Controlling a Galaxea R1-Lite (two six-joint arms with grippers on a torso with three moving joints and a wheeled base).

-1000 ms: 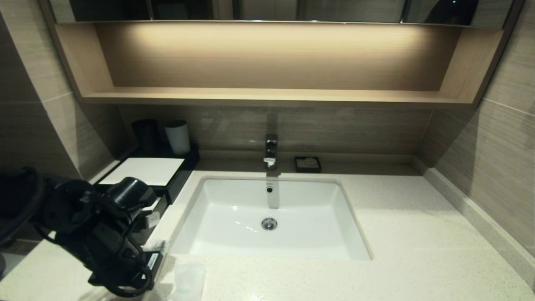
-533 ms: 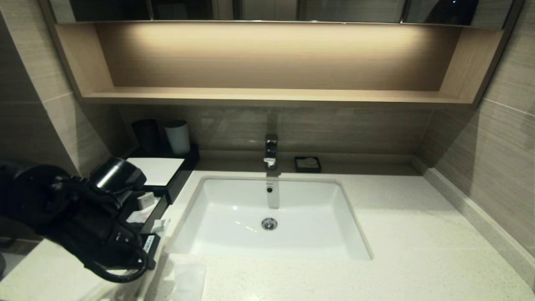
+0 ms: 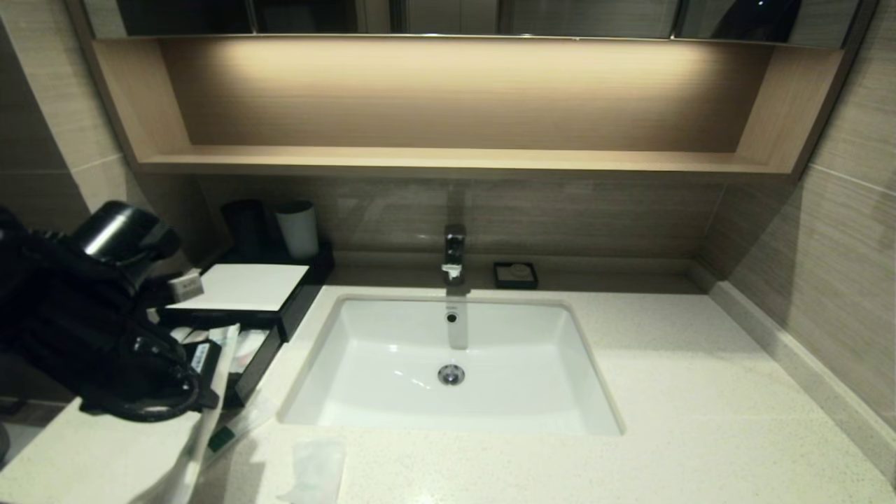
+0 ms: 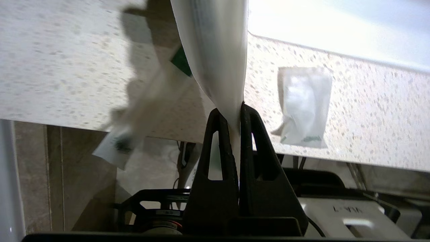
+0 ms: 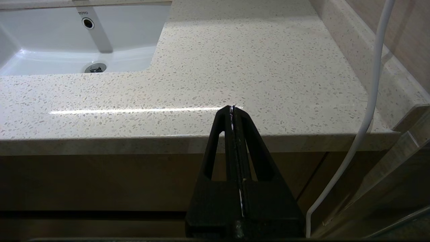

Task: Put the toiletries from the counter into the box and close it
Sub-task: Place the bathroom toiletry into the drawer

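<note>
My left gripper point(image 4: 231, 112) is shut partway along a long slim clear-wrapped packet point(image 4: 215, 50). In the head view the packet point(image 3: 203, 427) hangs from my left arm point(image 3: 105, 336), above the counter point(image 3: 700, 392) in front of the box. A second long packet with a small green label point(image 3: 234, 428) lies on the counter by the sink's front left corner. The flat white sachet point(image 3: 315, 469) lies at the counter's front edge and also shows in the left wrist view point(image 4: 304, 106). The black box point(image 3: 241, 285) has its drawer point(image 3: 245, 350) pulled out. My right gripper point(image 5: 232, 108) is shut and empty.
The white sink point(image 3: 448, 364) with its faucet point(image 3: 453, 252) fills the middle of the counter. A dark cup point(image 3: 243, 224) and a pale cup point(image 3: 297, 229) stand behind the box. A black soap dish point(image 3: 515, 274) sits behind the sink. A wooden shelf point(image 3: 448, 161) runs overhead.
My left arm has risen and swung left and back, lifting the long packet off the counter. The packet with the green label has come into view beneath it.
</note>
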